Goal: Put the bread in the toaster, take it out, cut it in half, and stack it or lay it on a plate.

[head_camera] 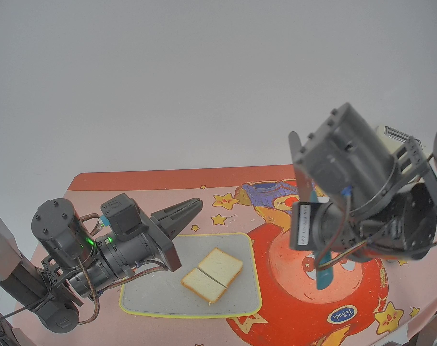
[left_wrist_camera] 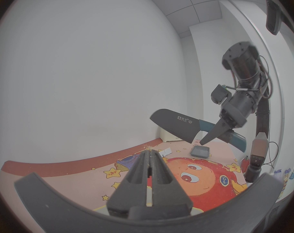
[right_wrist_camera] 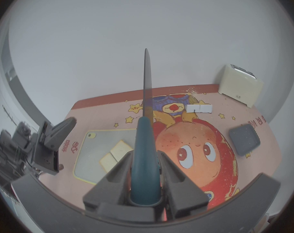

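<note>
- Left pincer (head_camera: 195,203): fingers pressed together, nothing between them; it hangs over the far edge of the grey cutting board (head_camera: 151,294).
- Right pincer (right_wrist_camera: 146,154): clamped on the teal handle of the knife (left_wrist_camera: 176,123), high above the bench (head_camera: 132,188), to the right of the board.
- Bread (head_camera: 212,275): two cut halves side by side on the board, below the left pincer's tip and nearer the robot, well apart from the right pincer.
- Toaster (right_wrist_camera: 240,85): far right corner, with a grey plate (right_wrist_camera: 244,139) near it.

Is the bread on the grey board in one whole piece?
No, a clear cut divides the bread into two adjoining halves.
</note>
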